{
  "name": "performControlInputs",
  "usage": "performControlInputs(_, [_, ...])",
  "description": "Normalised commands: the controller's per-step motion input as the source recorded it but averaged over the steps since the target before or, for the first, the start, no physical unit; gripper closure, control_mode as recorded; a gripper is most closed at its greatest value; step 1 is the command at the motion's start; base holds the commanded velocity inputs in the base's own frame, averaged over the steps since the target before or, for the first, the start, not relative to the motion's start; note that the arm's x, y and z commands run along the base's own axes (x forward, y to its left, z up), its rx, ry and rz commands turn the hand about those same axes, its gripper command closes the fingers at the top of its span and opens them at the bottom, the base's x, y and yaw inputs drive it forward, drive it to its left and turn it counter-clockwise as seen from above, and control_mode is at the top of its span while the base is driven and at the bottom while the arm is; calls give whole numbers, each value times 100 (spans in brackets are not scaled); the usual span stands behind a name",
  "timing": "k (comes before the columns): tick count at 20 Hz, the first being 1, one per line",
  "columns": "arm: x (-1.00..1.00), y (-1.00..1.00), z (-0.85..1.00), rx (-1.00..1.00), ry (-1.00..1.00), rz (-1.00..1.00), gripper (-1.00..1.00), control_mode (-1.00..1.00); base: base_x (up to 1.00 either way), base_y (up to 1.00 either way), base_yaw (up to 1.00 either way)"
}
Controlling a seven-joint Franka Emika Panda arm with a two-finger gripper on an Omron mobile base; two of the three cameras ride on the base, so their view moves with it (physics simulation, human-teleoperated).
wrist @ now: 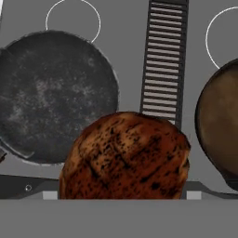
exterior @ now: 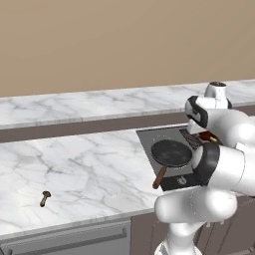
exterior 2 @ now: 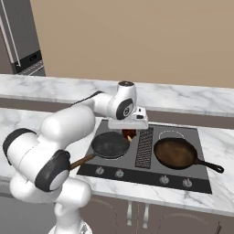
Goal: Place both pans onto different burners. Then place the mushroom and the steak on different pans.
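The gripper (exterior 2: 130,133) holds the steak (wrist: 125,155) between wide jaws above the cooktop (exterior 2: 192,135), between the black pan (exterior 2: 109,144) and brown pan (exterior 2: 175,152); its fingertips are visible. The mushroom (exterior: 45,197) lies on the counter (exterior: 89,169).

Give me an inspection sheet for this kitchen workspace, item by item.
Surface: dark cooktop set in a marble counter.
Job's things: black pan and brown pan sit on the front burners; steak is above the cooktop, between the pans; mushroom lies on the counter, far from the pans.
Clutter: nothing seen.
Tool: the tool appears closed on the steak.
Cables: nothing seen.
Surroundings: tan wall, fridge.
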Motion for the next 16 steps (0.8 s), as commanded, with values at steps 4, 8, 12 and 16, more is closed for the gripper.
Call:
performControlInputs(4, [0,-66,0,0,0,0,100,-100,0,0,0])
performControlInputs(8, [0,-60,0,0,0,0,100,-100,0,0,0])
performControlInputs(12, [0,-54,0,0,0,0,100,-100,0,0,0])
performControlInputs(16, [2,-45,0,0,0,0,100,-100,0,0,0])
